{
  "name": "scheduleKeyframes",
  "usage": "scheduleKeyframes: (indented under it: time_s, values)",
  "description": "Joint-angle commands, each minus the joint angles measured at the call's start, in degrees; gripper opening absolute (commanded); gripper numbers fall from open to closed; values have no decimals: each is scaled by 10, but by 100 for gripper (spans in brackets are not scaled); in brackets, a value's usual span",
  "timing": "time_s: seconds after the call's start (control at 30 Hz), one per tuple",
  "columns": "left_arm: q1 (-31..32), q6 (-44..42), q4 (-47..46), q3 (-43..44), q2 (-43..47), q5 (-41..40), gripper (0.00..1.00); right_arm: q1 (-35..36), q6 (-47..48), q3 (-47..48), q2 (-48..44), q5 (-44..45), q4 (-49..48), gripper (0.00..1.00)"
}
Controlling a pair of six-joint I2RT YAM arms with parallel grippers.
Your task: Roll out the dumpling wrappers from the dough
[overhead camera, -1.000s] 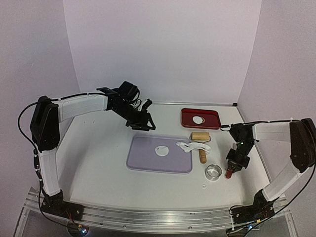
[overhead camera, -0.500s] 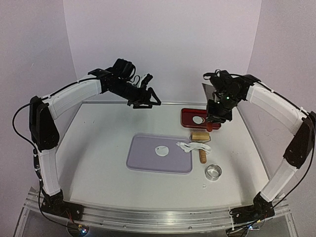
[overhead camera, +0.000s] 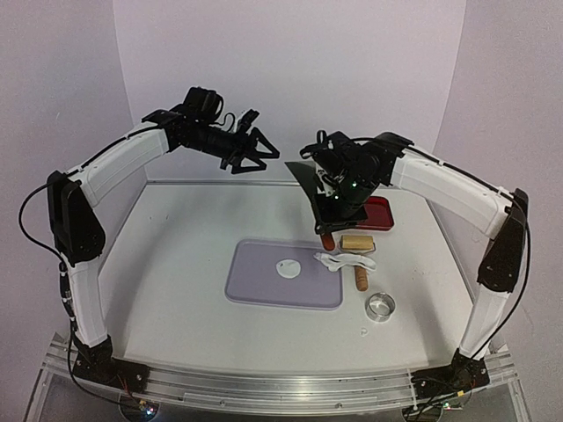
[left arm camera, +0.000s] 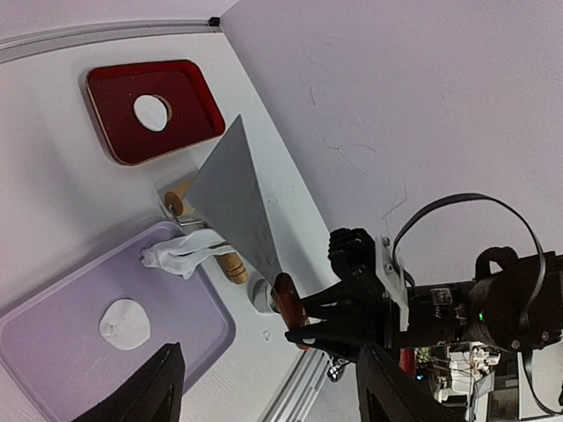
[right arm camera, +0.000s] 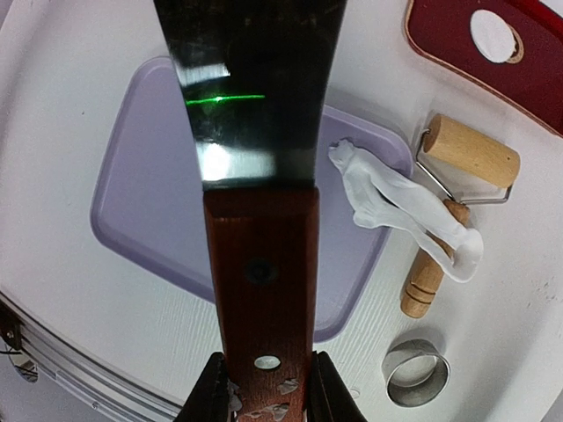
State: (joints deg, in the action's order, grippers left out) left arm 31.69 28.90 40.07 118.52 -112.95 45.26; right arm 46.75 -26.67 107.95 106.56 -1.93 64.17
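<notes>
1. Right claw (right arm camera: 266, 389): clamped on the wooden handle of the scraper (right arm camera: 251, 79). The steel blade runs straight out ahead of the claw, and we see it held in the air above the tabletop (overhead camera: 176, 255).
2. Left claw (overhead camera: 264, 151): jaws apart, nothing between them. It is raised high by the back wall, well apart from everything on the tabletop.
3. Wrapper on the mat (overhead camera: 288, 268): a flat round white disc lying near the middle of the purple mat (overhead camera: 255, 286).
4. Second wrapper (left arm camera: 152, 112): it lies inside the red tray (left arm camera: 110, 105) at the far right.
5. Dough scraps (overhead camera: 345, 261): a ragged strip at the mat's right edge, draped over the wooden roller (overhead camera: 356, 242). The ring cutter (overhead camera: 380, 306) stands nearer the arm bases.
6. Governing relation:
   - From overhead, the wrapper on the mat lies below the scraper, toward the robot's left and the near edge.
   - In the right wrist view the blade hides it, so we judge it sits roughly under the blade's long axis.
   - The right arm is much the nearer.
   - We judge the coming move to be the left claw coming to the blade's end to take hold of it, while the scraper stays raised.
</notes>
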Motion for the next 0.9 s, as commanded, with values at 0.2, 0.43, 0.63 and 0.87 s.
scheduleKeyframes:
  time_s: [0.2, 0.43, 0.63, 0.87]
  values:
    - [2, 111, -138, 23, -58, 80, 67, 29, 20, 46, -4, 15, -10, 0]
    - [2, 126, -159, 37, -80, 98, 46, 36, 26, 37, -16, 5, -16, 0]
    - [2, 149, -180, 39, -99, 116, 15, 37, 31, 20, -29, 9, -31, 0]
    - [2, 171, -203, 36, -93, 117, 0, 37, 20, 12, -40, 37, -42, 0]
